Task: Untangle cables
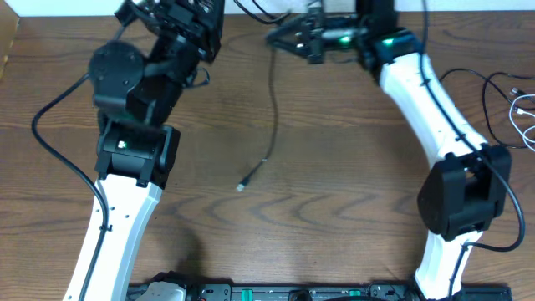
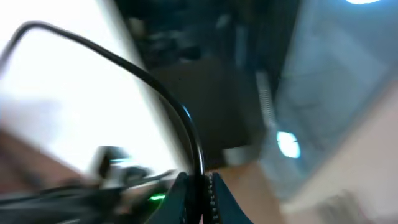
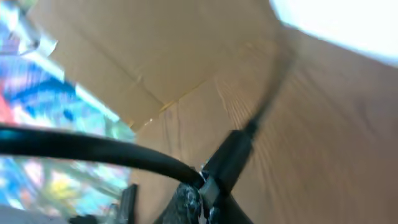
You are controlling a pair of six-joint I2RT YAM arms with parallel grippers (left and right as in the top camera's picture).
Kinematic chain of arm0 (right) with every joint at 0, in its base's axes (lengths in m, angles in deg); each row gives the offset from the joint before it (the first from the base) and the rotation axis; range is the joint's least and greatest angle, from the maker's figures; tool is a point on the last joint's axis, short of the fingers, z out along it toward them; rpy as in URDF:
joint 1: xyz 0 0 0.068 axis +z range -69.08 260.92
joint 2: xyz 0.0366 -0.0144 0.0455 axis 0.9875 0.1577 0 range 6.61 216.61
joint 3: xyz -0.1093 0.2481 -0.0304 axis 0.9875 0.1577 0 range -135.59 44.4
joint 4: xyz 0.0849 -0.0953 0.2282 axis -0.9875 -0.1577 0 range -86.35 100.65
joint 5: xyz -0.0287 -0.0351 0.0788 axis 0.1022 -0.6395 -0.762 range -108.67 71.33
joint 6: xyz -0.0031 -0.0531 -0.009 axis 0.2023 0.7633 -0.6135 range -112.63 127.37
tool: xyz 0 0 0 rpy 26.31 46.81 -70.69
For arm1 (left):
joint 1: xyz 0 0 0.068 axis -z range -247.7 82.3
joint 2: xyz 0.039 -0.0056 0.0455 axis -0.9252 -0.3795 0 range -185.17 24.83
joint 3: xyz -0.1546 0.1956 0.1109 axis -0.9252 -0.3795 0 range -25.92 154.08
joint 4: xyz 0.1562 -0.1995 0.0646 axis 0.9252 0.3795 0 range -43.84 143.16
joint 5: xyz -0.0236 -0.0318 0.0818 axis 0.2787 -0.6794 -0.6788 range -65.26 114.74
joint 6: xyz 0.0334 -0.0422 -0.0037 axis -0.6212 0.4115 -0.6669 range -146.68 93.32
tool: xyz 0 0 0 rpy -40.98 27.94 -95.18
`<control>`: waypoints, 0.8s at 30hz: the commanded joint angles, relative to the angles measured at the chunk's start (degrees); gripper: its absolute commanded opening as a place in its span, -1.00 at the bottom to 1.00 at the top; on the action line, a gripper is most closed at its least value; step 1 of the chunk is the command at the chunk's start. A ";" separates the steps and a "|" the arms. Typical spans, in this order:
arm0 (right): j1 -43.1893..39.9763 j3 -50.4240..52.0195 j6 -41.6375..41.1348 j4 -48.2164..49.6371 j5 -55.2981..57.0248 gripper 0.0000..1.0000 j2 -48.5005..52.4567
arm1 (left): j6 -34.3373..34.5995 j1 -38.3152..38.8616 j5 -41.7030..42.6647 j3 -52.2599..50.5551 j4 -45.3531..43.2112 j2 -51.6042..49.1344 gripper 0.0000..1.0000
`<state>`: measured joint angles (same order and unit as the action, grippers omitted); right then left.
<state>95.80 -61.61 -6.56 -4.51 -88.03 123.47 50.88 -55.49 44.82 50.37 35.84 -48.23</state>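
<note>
A thin black cable [image 1: 273, 109] hangs from my right gripper [image 1: 276, 38] at the table's far middle. It runs down to a small light plug [image 1: 242, 186] resting on the wood. In the right wrist view my right gripper [image 3: 208, 200] is shut on a black plug body [image 3: 229, 157] where a black cord [image 3: 93, 148] meets it. In the left wrist view my left gripper [image 2: 200, 198] is shut on a black cable [image 2: 186, 121] that arcs up and to the left. A white cord [image 1: 520, 110] lies loose at the right edge, away from both grippers.
The left arm [image 1: 134, 109] bends over the table's left back part, and the right arm [image 1: 435, 109] stretches from front right to the far middle. A thicker black wire [image 1: 58, 142] loops beside the left arm. A dark rail [image 1: 276, 293] lines the front edge.
</note>
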 commanded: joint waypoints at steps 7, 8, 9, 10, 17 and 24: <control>-7.82 -0.07 2.16 -30.05 24.96 -0.97 -5.64 | -22.77 0.09 -3.23 0.59 25.03 -0.83 -0.10; -8.39 -0.07 2.47 -31.98 27.74 -0.97 -6.86 | -24.04 0.09 -3.23 0.59 26.71 -1.14 0.07; -9.09 -0.07 2.49 -33.90 30.82 -0.97 -8.50 | -25.16 0.09 -3.23 0.59 28.24 -1.38 0.26; -9.75 -0.07 2.95 -35.12 32.87 -0.97 -9.97 | -26.18 0.09 -3.23 0.59 29.79 -1.60 0.41; -17.73 -0.07 3.72 -35.78 40.92 -0.97 -21.99 | -32.74 0.09 -3.23 0.59 33.42 -2.19 0.64; -33.57 -0.07 1.29 -26.14 45.88 -0.98 -28.89 | -32.98 0.09 -3.23 0.59 33.48 -2.19 0.65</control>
<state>68.19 -61.39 -4.29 -32.31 -46.88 95.42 19.91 -55.49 42.35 50.46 69.15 -50.39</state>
